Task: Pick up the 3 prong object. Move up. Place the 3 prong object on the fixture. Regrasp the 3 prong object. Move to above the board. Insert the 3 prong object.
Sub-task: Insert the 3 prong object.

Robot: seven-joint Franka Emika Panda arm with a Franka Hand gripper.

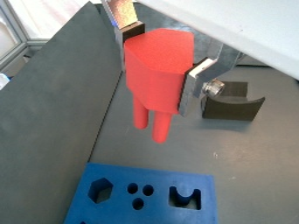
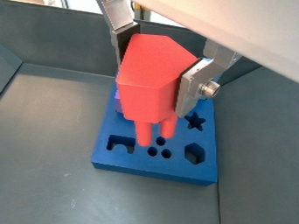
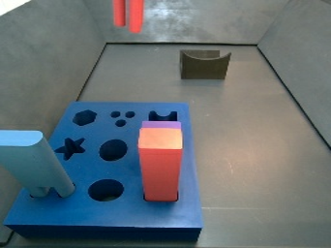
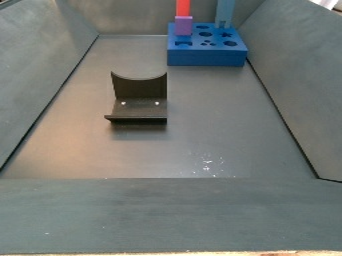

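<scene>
Clamping the 3 prong object [image 2: 155, 83] between its plates, the gripper [image 2: 156, 68] hung above the board [image 2: 122, 150], prongs pointing down. Any misalignment with the three small round holes [image 2: 163, 152] risked jamming the prongs on the blue surface.

A robotics test bench: grey walled bin [image 4: 80, 90], blue peg board [image 3: 110, 194], pincer [image 1: 158, 66] overhead.
</scene>
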